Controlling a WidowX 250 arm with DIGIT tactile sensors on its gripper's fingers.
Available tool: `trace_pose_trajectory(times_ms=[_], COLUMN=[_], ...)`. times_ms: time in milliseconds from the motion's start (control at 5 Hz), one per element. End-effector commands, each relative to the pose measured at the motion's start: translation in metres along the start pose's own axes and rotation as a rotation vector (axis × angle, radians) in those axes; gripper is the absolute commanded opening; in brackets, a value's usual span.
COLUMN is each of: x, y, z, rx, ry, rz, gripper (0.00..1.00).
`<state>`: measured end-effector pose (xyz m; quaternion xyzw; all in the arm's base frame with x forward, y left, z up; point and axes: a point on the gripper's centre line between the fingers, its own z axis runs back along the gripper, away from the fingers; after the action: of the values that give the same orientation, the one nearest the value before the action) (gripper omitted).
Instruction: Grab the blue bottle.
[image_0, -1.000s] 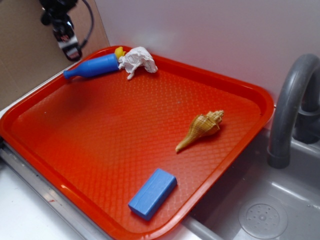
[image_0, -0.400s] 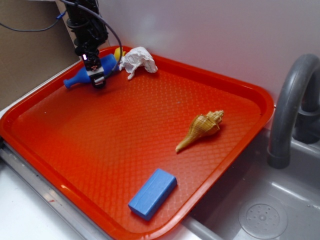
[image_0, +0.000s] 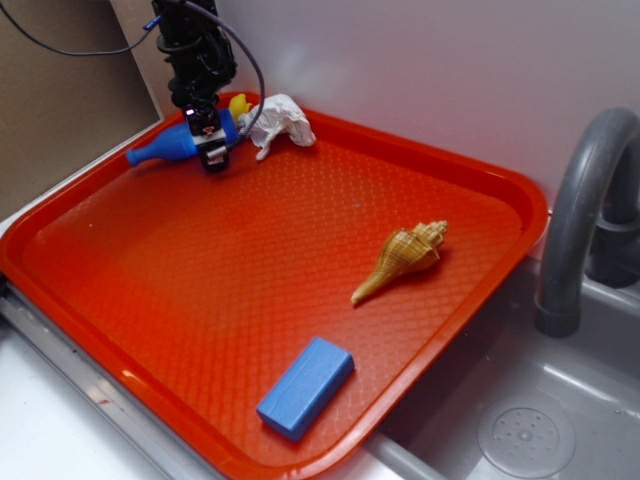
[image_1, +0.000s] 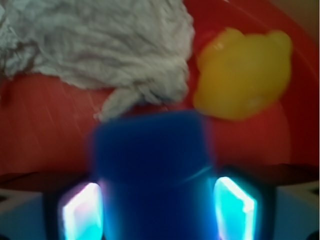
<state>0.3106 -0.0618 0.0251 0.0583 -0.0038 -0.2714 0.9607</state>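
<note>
Gripper (image_0: 212, 150) open, fingers (image_1: 80, 212) straddling blue bottle (image_0: 165, 146) body. Close squarely on cylinder; avoid white cloth (image_0: 277, 121), yellow toy (image_1: 242, 75) beside base.

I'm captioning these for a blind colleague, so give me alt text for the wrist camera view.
Blurry close-up from the gripper: the blue bottle fills the lower centre between two glowing cyan finger pads. Behind it on the red tray, a crumpled white cloth sits at upper left and a yellow toy at upper right.

bottle (image_0: 170, 145) likely between fingers (image_1: 80, 215), on tray (image_0: 480, 170)
</note>
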Motion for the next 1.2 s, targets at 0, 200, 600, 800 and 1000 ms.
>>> trace_pose_trajectory(times_ms=[0, 200, 600, 800, 1000], x=[-0.002, -0.017, -0.057, -0.080, -0.093], y=[-0.031, -0.067, -0.104, -0.116, -0.112], z=[0.028, 0.080, 0.150, 0.188, 0.199], rx=[0.037, 0.069, -0.055, -0.103, -0.138], ry=[0.008, -0.022, -0.101, -0.170, -0.207], rz=[-0.058, -0.044, 0.066, 0.190, 0.296], gripper=[0.00, 0.00, 0.00, 0.00, 0.00])
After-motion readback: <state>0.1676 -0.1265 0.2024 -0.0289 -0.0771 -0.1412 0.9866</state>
